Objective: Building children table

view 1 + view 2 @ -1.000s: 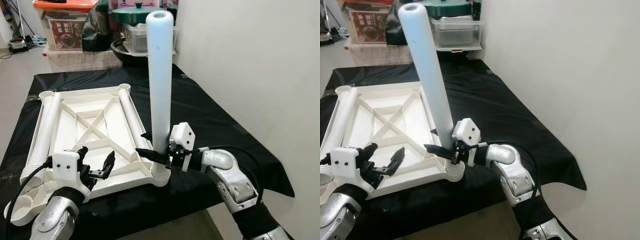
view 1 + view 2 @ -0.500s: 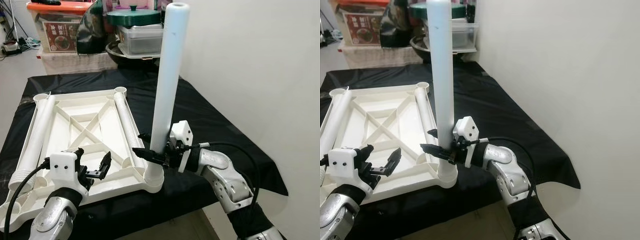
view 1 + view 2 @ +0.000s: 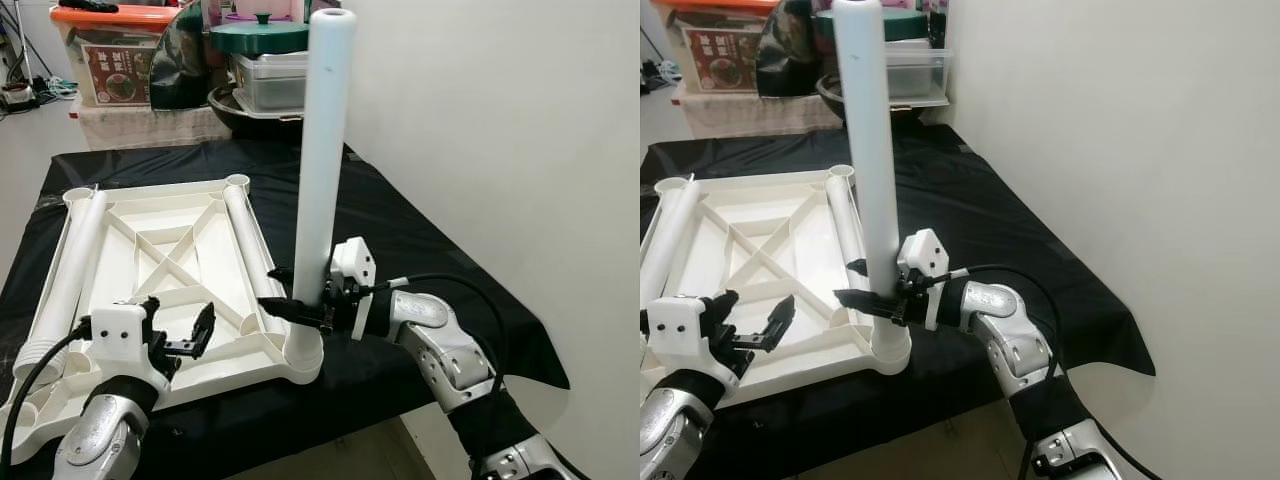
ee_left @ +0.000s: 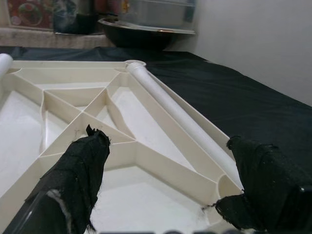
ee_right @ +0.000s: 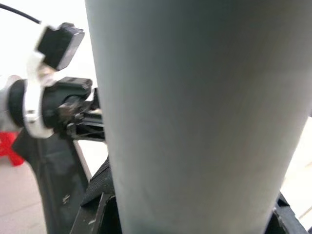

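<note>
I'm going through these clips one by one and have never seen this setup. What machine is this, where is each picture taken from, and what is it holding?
This is a humanoid robot with two silver arms, each ending in a gripper with two long black fingers. The two wide pictures come from a stereo camera on its head, looking down at a table under a black cloth. The other two come from cameras on its wrists, looking along the fingers.

On the cloth lies a white plastic tabletop, upside down, ribs showing. Two loose white legs lie along it, one on the left edge and one on the right.

The right gripper is shut on a third leg, which stands upright in the tabletop's near right corner socket. The right wrist view shows that leg close up. The left gripper hovers open over the tabletop's near edge, holding nothing.
</note>
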### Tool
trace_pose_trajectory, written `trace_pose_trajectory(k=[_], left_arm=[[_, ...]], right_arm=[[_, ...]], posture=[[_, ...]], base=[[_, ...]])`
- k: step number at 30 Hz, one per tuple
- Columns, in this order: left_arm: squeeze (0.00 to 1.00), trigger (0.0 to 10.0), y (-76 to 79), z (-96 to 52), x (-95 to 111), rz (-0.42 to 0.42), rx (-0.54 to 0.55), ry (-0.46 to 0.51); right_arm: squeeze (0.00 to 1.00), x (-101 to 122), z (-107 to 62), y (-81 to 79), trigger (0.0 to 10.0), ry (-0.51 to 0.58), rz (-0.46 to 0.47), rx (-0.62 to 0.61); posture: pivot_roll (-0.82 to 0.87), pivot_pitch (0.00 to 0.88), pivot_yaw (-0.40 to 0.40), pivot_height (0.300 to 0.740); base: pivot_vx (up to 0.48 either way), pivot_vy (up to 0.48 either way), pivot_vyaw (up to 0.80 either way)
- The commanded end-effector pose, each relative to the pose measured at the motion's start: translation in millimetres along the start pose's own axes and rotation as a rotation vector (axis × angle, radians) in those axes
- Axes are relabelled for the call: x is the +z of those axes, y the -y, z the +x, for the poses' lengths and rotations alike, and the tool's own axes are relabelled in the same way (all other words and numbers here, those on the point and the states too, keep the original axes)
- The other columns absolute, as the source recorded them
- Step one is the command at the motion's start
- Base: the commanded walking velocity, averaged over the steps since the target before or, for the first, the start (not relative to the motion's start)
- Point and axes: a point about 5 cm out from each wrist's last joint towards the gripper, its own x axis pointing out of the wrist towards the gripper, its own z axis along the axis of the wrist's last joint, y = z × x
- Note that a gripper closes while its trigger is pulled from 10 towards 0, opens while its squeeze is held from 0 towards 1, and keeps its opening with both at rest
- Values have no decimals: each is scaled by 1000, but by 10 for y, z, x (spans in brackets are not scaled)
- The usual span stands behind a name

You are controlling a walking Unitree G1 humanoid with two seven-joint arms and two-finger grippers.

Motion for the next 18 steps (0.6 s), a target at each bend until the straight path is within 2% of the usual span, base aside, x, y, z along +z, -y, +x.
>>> trace_pose_trajectory(k=[1,3,4,5,7,8,10,11,12,13,15,16,18], left_arm=[[0,10000,2,-7,-7,-14,3,1],[0,10000,-3,-12,-4,-15,6,2],[0,10000,-17,-29,8,-12,20,8],[0,10000,-23,-37,12,-12,26,10],[0,10000,-23,-37,12,-12,26,10],[0,10000,-37,-52,16,-8,35,12],[0,10000,-76,-88,19,-2,58,10],[0,10000,-93,-103,18,2,67,8],[0,10000,-108,-111,14,3,73,5],[0,10000,-108,-111,14,3,73,5],[0,10000,-128,-110,6,6,77,-1],[0,10000,-136,-96,3,7,78,-3],[0,10000,-140,-86,1,7,78,-4]], right_arm=[[0,-268,22,-79,10000,-110,90,40],[0,-279,42,-68,10000,-116,97,24],[0,-343,88,45,10000,-151,128,-145],[0,-377,97,101,10000,-171,142,-231],[0,-377,97,101,10000,-171,142,-231],[0,-432,62,237,10000,-196,166,-417],[0,-549,-181,485,10000,-219,256,-811],[0,-598,-289,536,10000,-226,294,-933],[0,-638,-372,543,10000,-223,325,-1001],[0,-638,-372,543,10000,-223,325,-1001],[0,-708,-494,515,10000,-238,346,-1092],[0,-762,-549,493,10000,-247,385,-1139],[0,-798,-581,478,10000,-254,412,-1167]], posture=[[127,0,-107,740],[130,0,-111,740],[140,0,-120,740],[140,0,-120,740],[140,0,-120,740],[142,0,-123,740],[148,0,-122,740],[147,0,-118,740],[147,0,-118,740],[147,0,-118,740],[141,0,-111,740],[123,0,-99,740],[123,0,-99,740]], base=[[0,0,0],[0,0,0],[0,0,0],[0,0,0],[0,0,0],[0,0,0],[0,0,0],[0,0,0],[0,0,0],[0,0,0],[0,0,0],[0,0,0],[0,0,0]])
